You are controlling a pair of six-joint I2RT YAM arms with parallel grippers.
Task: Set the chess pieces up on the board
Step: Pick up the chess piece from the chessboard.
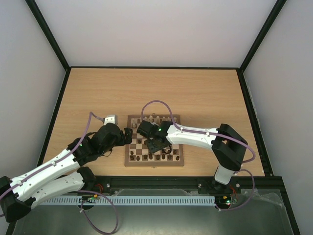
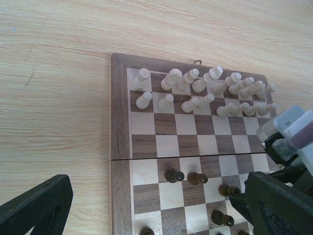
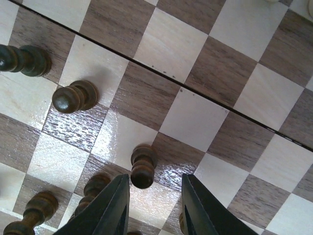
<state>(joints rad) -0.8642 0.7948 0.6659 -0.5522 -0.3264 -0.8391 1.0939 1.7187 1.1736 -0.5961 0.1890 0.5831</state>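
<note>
Cream chess pieces (image 2: pixel 190 104) are standing in two rows along the far edge of the board (image 2: pixel 120 122), while dark pieces (image 2: pixel 174 176) are sitting scattered nearer.

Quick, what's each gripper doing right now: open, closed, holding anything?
Left gripper: open wide, holding nothing.
Right gripper: partly open, holding nothing; a dark pawn stands just beyond its tips.

Pale wood-grain counter (image 1: pixel 156 93), light oak in colour, with fine grain running left to right. Lit evenly from above, only soft shadows. Plain white walls (image 1: pixel 156 29) on three sides, matte and bare. Thin black frame (image 1: pixel 49 35) along the wall corners and the counter edges. At the near edge a black rail (image 1: pixel 161 183) and a white slotted strip (image 1: pixel 156 200), then a greyish, slightly shiny sheet (image 1: pixel 195 220).
</note>
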